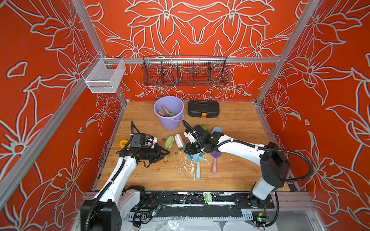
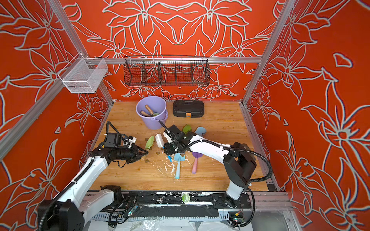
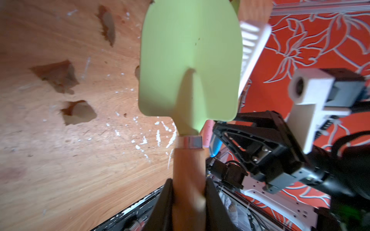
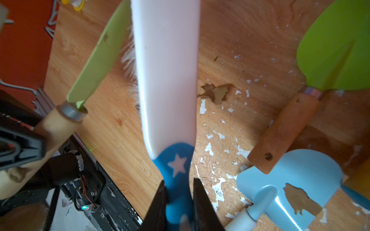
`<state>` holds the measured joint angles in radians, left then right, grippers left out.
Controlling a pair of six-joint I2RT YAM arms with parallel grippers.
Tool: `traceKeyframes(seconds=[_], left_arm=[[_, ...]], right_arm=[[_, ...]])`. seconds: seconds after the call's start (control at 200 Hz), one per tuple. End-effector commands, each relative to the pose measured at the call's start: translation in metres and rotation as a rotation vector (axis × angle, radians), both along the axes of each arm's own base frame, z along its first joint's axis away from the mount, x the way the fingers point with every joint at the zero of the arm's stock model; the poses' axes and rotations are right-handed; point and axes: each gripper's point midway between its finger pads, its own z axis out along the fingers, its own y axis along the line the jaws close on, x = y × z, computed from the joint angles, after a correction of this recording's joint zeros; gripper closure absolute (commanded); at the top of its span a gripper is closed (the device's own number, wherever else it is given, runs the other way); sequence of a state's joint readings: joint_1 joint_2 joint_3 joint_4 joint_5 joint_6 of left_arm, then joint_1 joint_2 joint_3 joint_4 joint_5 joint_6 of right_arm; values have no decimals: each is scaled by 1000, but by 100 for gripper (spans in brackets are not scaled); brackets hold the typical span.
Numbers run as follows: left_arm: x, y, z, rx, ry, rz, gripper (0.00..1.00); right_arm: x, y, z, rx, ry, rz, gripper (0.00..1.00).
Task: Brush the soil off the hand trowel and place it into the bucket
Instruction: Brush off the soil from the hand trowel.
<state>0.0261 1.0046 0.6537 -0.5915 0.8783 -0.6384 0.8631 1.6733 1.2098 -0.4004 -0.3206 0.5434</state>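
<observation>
Bright, even light; wrist views blurred close-up.

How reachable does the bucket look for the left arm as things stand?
Probably yes: the bucket stands open just beyond the left arm, whose jaws hold the green trowel; only the brush held by the right arm hovers alongside.

A black rectangular case (image 1: 203,108) with an orange latch (image 1: 203,114) lies closed near the back edge of the wooden table (image 1: 236,124). A black wire basket (image 1: 185,73) hangs above that edge and a white mesh basket (image 1: 104,77) above the back left corner. A yellow roll (image 1: 123,142) sits by the left edge. White flecks (image 1: 187,167) are scattered around the middle.
</observation>
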Motion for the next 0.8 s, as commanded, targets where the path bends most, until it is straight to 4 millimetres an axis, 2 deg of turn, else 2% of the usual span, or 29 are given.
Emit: traceKeyframes(seconds=[0.0, 0.1, 0.4, 0.58, 0.696, 0.796], left_arm=[[-2, -9, 30, -195, -81, -34, 100], [3, -9, 37, -296, -99, -21, 100], [5, -10, 58, -410, -138, -25, 100], [6, -11, 65, -439, -134, -23, 100], [9, -10, 71, -441, -140, -11, 100], [10, -10, 74, -444, -140, -9, 100]], right_arm=[[-3, 12, 39, 183, -5, -3, 100], [-7, 15, 56, 228, -18, 3, 100], [-3, 19, 95, 350, -68, -49, 100], [2, 18, 100, 407, -82, -113, 100], [6, 11, 93, 424, -64, -193, 100], [5, 14, 93, 460, -50, -197, 100]])
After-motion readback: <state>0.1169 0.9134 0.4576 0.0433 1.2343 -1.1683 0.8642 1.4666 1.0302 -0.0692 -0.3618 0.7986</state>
